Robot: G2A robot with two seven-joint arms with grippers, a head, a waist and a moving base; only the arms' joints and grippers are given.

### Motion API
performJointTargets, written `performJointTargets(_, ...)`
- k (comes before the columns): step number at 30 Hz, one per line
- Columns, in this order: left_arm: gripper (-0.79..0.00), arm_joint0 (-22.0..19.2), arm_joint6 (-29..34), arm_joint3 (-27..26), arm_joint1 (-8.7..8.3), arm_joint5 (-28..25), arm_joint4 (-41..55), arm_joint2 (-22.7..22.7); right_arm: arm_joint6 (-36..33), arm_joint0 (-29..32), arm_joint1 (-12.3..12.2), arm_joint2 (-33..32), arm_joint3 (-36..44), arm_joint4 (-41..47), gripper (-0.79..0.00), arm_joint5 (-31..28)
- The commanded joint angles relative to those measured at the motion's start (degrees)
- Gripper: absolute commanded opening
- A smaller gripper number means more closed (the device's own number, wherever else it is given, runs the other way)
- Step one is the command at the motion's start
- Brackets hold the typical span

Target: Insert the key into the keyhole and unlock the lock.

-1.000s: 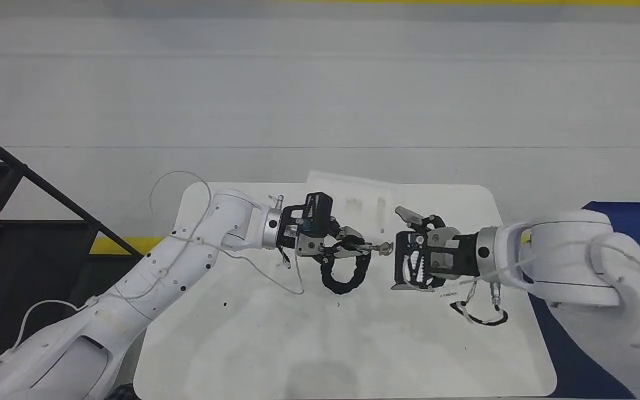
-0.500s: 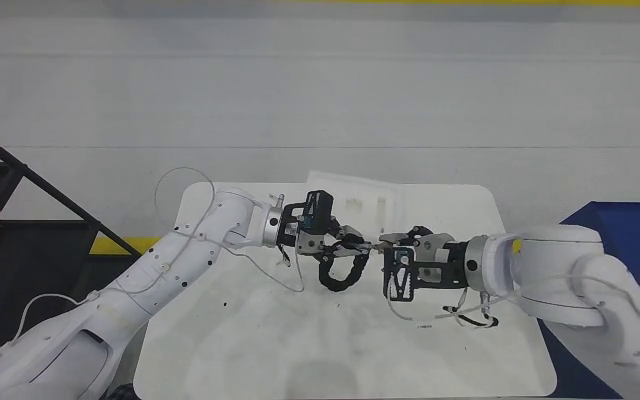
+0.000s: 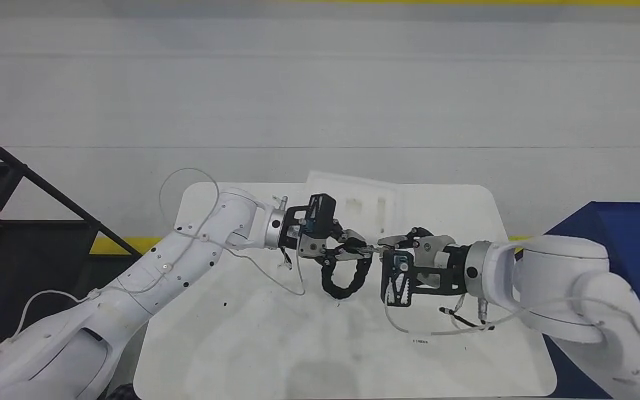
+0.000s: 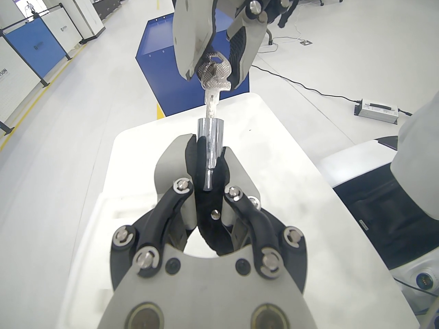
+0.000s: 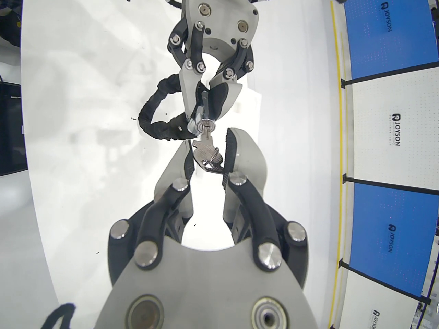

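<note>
Top view: left gripper (image 3: 352,246) and right gripper (image 3: 386,254) meet over the white counter (image 3: 250,350). Left wrist: left clamps the silver cylinder lock (image 4: 209,135); right is closing around the silver key (image 4: 216,70), tip entered. Right wrist: the skewed key may slip when turned

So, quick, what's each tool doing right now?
Left tool: closed on the black cable lock's chrome cylinder.
Right tool: still closing on the silver metal key.

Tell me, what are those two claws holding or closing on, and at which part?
The left gripper clamps the lock by its metal cylinder; the right gripper is closing around the key at its flat head.
</note>
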State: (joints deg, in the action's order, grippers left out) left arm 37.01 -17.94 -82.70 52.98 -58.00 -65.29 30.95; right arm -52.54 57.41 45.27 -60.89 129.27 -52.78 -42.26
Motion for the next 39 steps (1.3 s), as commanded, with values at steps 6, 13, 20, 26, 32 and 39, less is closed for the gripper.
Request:
performJointTargets(6, -0.785, -0.48, -0.85, -0.11, -0.15, 0.0, -0.34, -0.63, 2.2, 0.67, 0.03, -0.65, -1.01, 3.24, -0.785, 1.26)
performJointTargets(13, -0.785, -0.8, -1.83, -0.39, -0.3, 0.0, -0.99, -1.02, 3.61, 1.36, 0.09, -1.45, -4.71, 12.07, -0.785, 3.95)
performJointTargets(20, -0.785, -0.87, -2.53, -0.6, -0.47, 0.0, -1.66, -0.76, 2.1, 2.49, 0.05, -2.76, -6.05, 17.67, -0.785, 10.58)
performJointTargets(26, -0.785, -0.26, -2.71, -1.68, -0.66, 0.0, -2.75, 0.04, 1.11, 5.23, -0.18, -4.32, -5.56, 21.02, -0.785, 15.36)
performJointTargets(32, -0.785, 0.43, 0.11, -2.1, -1.0, 0.0, -4.53, 1.02, 0.6, 7.29, -0.44, -6.24, -4.09, 24.0, 0.0, 16.92)
performJointTargets(39, -0.785, 2.51, 7.17, -1.08, -1.54, 0.65, -4.35, 2.75, 0.07, 8.31, -0.68, -8.18, -4.47, 26.41, 0.0, 15.95)
